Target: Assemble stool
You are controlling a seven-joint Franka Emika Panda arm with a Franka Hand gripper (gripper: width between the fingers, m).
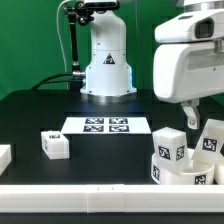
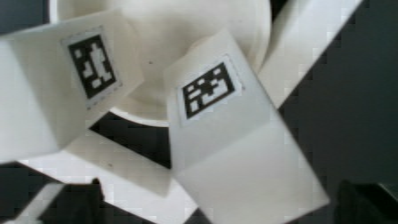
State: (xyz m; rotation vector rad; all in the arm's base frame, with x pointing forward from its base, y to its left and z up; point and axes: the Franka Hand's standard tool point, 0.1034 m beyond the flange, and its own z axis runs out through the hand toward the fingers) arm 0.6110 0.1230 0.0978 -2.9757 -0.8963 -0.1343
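The stool's round white seat (image 1: 190, 170) stands at the exterior view's right, near the front, with tagged white legs (image 1: 170, 148) sticking up from it. A loose tagged leg (image 1: 55, 145) lies on the black table at the left, and another white piece (image 1: 3, 155) shows at the left edge. My gripper (image 1: 190, 117) hangs open just above the seat and its upright legs, touching nothing that I can see. The wrist view looks straight down on two tagged legs (image 2: 210, 90) and the seat's rim (image 2: 178, 25), which fill the picture around my gripper (image 2: 205, 215).
The marker board (image 1: 105, 126) lies flat in the middle of the table, in front of the arm's white base (image 1: 108, 65). A white bar (image 1: 90, 196) runs along the table's front edge. A green wall stands behind.
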